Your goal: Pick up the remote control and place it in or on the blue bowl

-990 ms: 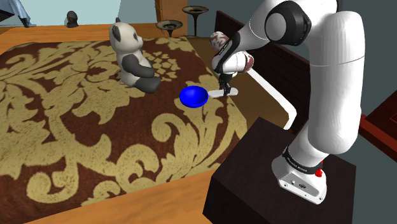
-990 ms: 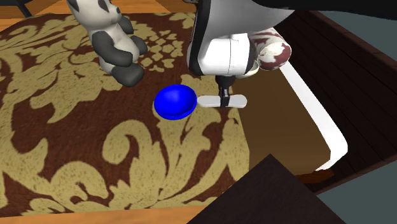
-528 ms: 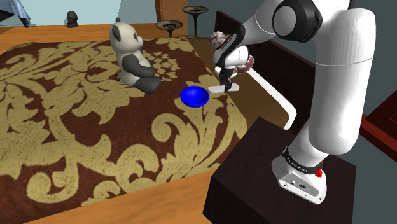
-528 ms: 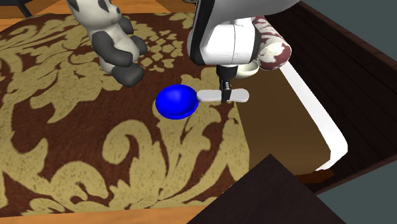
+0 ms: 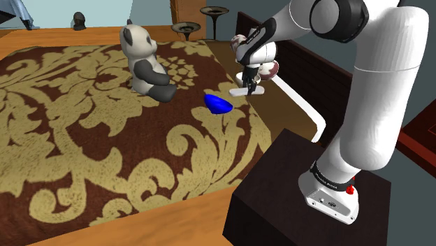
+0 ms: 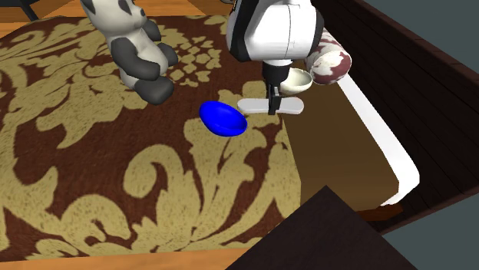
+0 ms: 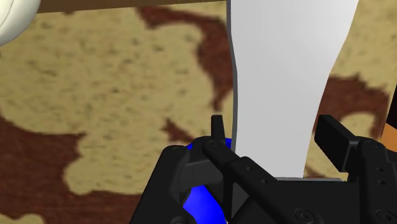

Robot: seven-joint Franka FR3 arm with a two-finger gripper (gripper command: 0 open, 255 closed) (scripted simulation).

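The gripper (image 6: pixel 274 104) has risen, lifting the white remote (image 6: pixel 252 104) off the bedspread (image 6: pixel 92 176), and the blue bowl (image 6: pixel 223 119) now tilts, just right of the frame's centre. The fingers clamp the remote mid-length. It looks stiff, light and smooth, so it may pivot.

The black two-finger gripper (image 6: pixel 274 107) has lifted the flat white remote control (image 6: pixel 252 104) higher above the brown-and-gold patterned bedspread (image 6: pixel 77 161), and the round blue bowl (image 6: pixel 222 119) beside it has tipped sideways.
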